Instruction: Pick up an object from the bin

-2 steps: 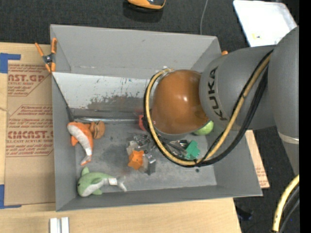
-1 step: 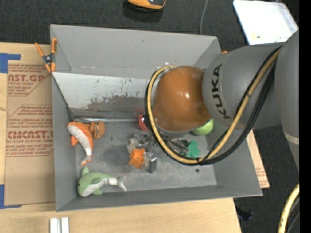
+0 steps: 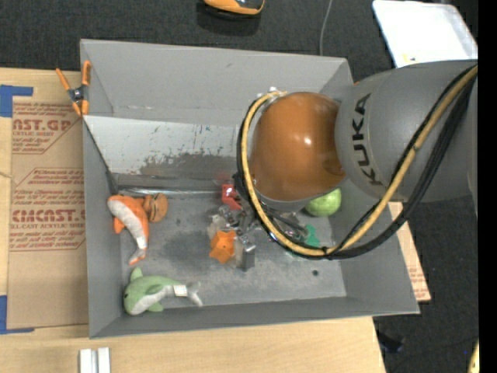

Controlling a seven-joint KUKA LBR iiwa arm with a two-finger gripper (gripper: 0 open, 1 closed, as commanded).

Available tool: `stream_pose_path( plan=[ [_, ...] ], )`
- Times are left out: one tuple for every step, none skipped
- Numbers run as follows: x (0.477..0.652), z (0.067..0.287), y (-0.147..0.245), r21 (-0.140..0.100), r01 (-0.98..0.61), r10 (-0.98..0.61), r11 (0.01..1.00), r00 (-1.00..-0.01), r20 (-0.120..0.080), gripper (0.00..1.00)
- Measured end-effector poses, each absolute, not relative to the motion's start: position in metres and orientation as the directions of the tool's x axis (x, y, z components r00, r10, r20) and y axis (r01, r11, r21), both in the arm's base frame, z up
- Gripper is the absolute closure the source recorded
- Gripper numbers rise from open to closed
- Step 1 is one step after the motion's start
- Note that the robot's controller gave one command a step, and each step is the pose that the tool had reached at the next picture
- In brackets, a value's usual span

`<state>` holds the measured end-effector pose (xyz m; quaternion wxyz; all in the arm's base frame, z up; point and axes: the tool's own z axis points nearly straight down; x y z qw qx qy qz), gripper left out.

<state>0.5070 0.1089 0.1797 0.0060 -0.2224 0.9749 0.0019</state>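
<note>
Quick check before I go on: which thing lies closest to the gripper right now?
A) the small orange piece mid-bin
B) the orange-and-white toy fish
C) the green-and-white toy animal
A: the small orange piece sits right beside the gripper in the middle of the bin floor, while the orange-and-white toy fish and the green-and-white toy animal lie apart from it on the left side.

You're working in a robotics lab: an industrial arm [image 3: 404, 130] marked KUKA reaches into a scuffed grey metal bin [image 3: 194, 76] of small toys [image 3: 147, 294], with dark carpet [image 3: 116, 6] beyond it.
</note>
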Motion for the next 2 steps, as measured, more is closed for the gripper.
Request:
stream_pose_path(
  plan=[
    [0.508, 0.195, 0.109, 0.0, -0.434, -0.434, 0.901, -0.901, -0.016, 1.0],
    [0.508, 0.207, 0.109, 0.0, -0.434, -0.434, 0.901, -0.901, -0.015, 1.0]
  ],
)
